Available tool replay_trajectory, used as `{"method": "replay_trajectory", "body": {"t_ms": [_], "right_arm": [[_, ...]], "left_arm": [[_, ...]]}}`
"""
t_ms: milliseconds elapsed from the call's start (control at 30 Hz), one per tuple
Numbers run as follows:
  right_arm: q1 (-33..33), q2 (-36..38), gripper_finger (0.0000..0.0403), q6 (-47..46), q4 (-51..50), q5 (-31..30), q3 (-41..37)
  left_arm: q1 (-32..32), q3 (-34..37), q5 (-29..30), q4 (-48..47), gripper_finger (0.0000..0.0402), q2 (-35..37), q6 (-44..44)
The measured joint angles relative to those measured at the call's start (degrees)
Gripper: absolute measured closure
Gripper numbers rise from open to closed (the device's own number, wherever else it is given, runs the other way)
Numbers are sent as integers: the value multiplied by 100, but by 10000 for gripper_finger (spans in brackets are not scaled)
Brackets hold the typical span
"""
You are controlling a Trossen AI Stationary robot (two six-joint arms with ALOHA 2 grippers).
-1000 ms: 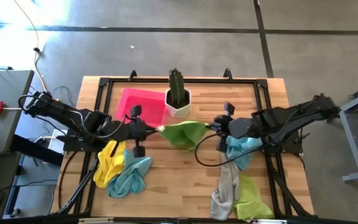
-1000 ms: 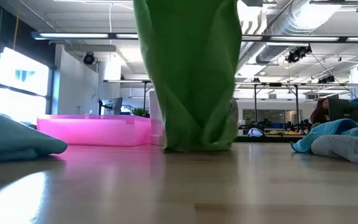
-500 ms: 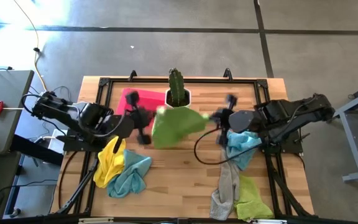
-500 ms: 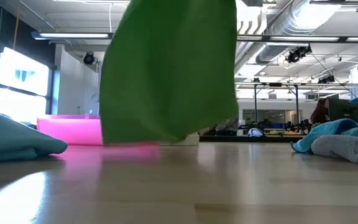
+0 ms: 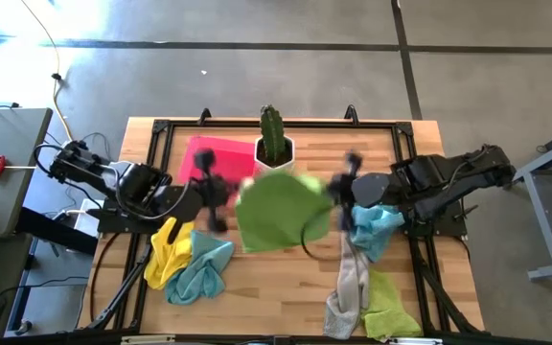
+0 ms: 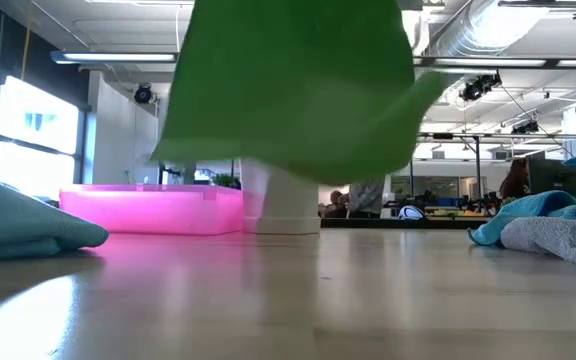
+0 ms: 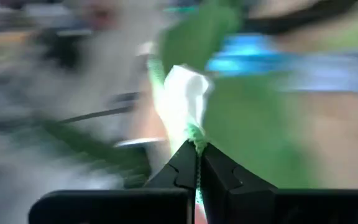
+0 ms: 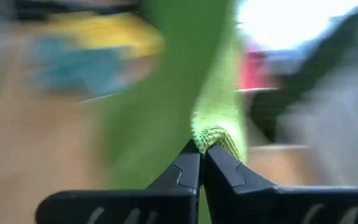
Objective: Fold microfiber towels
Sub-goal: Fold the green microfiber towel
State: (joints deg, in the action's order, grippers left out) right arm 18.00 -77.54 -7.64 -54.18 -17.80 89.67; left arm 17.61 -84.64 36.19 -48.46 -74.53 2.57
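A lime green microfiber towel [image 5: 278, 209] hangs spread in the air over the table's middle, between my two grippers. My left gripper [image 5: 226, 188] is shut on its left corner and my right gripper [image 5: 335, 192] is shut on its right corner. In the low view the towel [image 6: 288, 90] floats clear of the wooden table [image 6: 288, 300]. A yellow towel [image 5: 168, 247] and a light blue towel [image 5: 202, 270] lie in a heap at the near left. A light blue towel [image 5: 372, 228], a grey towel [image 5: 349, 287] and another lime green one [image 5: 391, 305] lie at the near right. My left gripper pinches a corner of the green towel [image 7: 195, 132] between its two fingertips; the cloth fans out beyond them, clear of the table. My right gripper pinches the opposite corner [image 8: 211, 135] between its fingertips, the edge bunched there; the towel hangs off it, lifted clear.
A pink tray [image 5: 220, 157] lies at the far left of the table. A cactus in a white pot [image 5: 274, 151] stands at the far middle, just behind the hanging towel. A black frame [image 5: 161, 134] runs around the table. Bare wood [image 5: 276, 287] lies at the near middle.
Both grippers have risen, carrying the green towel. The towel, which hung bunched with its lower end on the table, has spread out and swung toward the near edge, and now floats clear of the wood.
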Motion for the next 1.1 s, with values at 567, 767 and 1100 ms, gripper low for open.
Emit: {"method": "replay_trajectory", "body": {"t_ms": [567, 767, 1100], "right_arm": [[125, -53, 403, 718, 93, 1155, -4], [216, 16, 403, 594, 8, -3287, -2], [151, -48, 403, 713, -201, -1772, -7]], "left_arm": [[229, 7, -1195, 15, 401, 6, 740], [201, 3, 2537, 101, 401, -16, 544], [347, 7, 2065, -22, 401, -31, 1238]]}}
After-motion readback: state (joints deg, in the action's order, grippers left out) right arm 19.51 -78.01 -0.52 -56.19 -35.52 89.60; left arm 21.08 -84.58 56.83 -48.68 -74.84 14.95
